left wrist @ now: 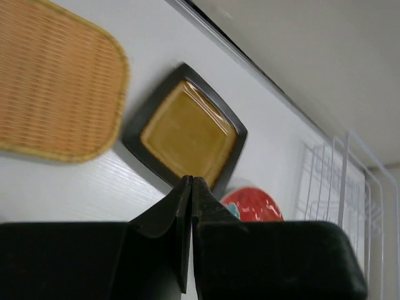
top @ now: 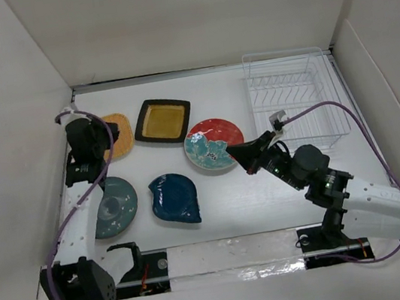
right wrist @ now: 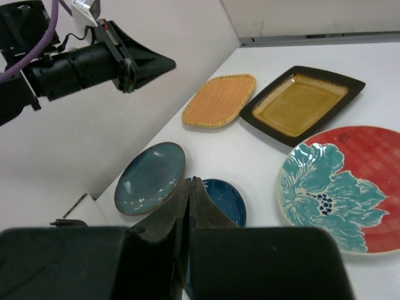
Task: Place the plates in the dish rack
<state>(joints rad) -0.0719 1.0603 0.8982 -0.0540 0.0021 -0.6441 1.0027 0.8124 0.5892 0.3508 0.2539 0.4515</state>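
Note:
Five plates lie on the white table: an orange one [top: 119, 132], a square black-rimmed yellow one [top: 162, 120], a red one with teal flowers [top: 214, 143], a dark blue leaf-shaped one [top: 175, 198] and a teal-grey one [top: 115, 204]. The clear dish rack [top: 294, 97] stands at the back right with nothing in it. My left gripper [top: 97, 136] hangs shut and holds nothing, above the orange plate's left part [left wrist: 56, 81], pointing toward the yellow plate [left wrist: 187, 131]. Shut and likewise holding nothing, my right gripper [top: 232, 152] hovers over the red plate's near right edge [right wrist: 340, 187].
White walls close in the table on the left, back and right. A clear strip runs along the near edge [top: 232, 255] between the arm bases. A purple cable [top: 346, 108] loops from the right arm past the rack's front.

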